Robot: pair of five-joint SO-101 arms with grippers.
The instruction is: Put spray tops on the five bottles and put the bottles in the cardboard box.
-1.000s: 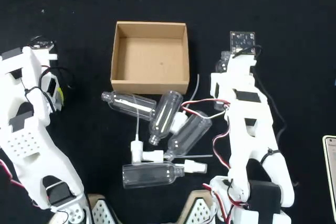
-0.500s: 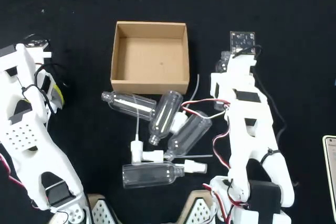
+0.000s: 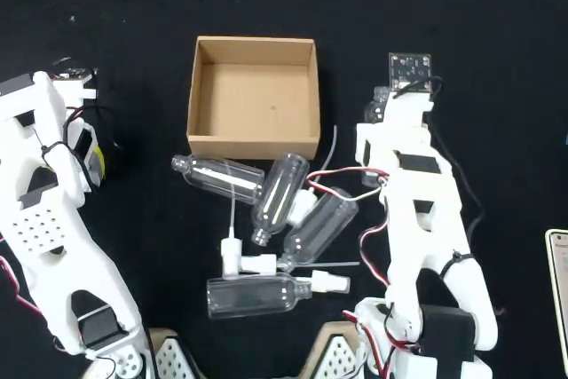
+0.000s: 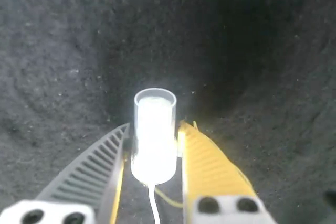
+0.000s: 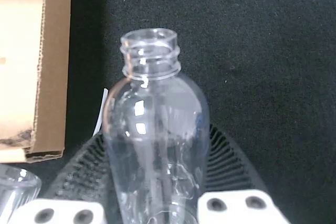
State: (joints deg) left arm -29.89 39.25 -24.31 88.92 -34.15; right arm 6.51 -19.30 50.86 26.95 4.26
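Cardboard box (image 3: 253,146): open, mid-table, nearer the far edge.
Left gripper (image 4: 153,132): arm stretched along the left edge, fingers pinching a white spray top (image 4: 154,142).
Right gripper (image 5: 157,137): just right of the box, clamped around a clear bottle (image 5: 152,103), neck uncapped.
Loose bottles (image 3: 281,188): four lying before the box.

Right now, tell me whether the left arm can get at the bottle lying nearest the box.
Probably yes for reach: bare cloth lies between the left arm and that bottle. But the left gripper is shut on a spray top, so it could not grasp it.
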